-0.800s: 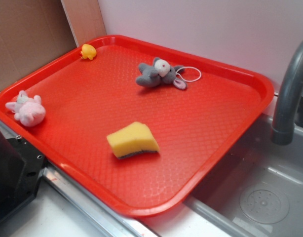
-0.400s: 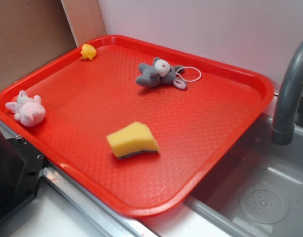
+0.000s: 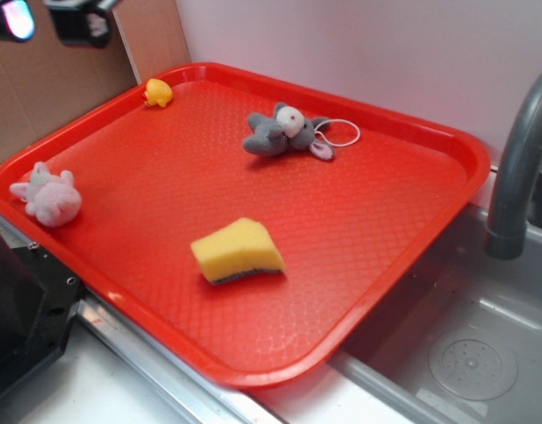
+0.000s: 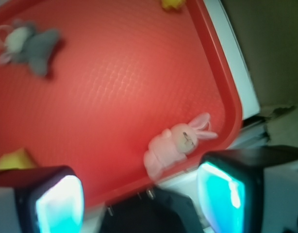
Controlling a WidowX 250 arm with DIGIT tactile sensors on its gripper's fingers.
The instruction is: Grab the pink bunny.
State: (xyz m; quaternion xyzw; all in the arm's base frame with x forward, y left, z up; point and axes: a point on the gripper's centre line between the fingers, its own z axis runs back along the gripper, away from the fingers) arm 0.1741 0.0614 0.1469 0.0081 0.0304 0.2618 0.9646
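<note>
Fingers point(image 4: 59, 201) of my gripper point(image 4: 139, 199) stand wide apart, empty, high above the red tray point(image 3: 447, 190). The pink bunny point(image 4: 175, 145) lies against the tray's edge, well apart from the grey plush point(image 3: 280, 132) and yellow sponge point(image 3: 238, 250).

red tray point(image 3: 447, 146) | on it: pink bunny point(image 3: 47, 195), yellow sponge point(image 3: 238, 250), grey plush point(image 3: 280, 132), yellow duck point(image 3: 157, 92)

The end effector point(image 4: 139, 196) has black fingers point(image 4: 231, 187) with glossy cyan-lit inner pads point(image 4: 59, 206)
</note>
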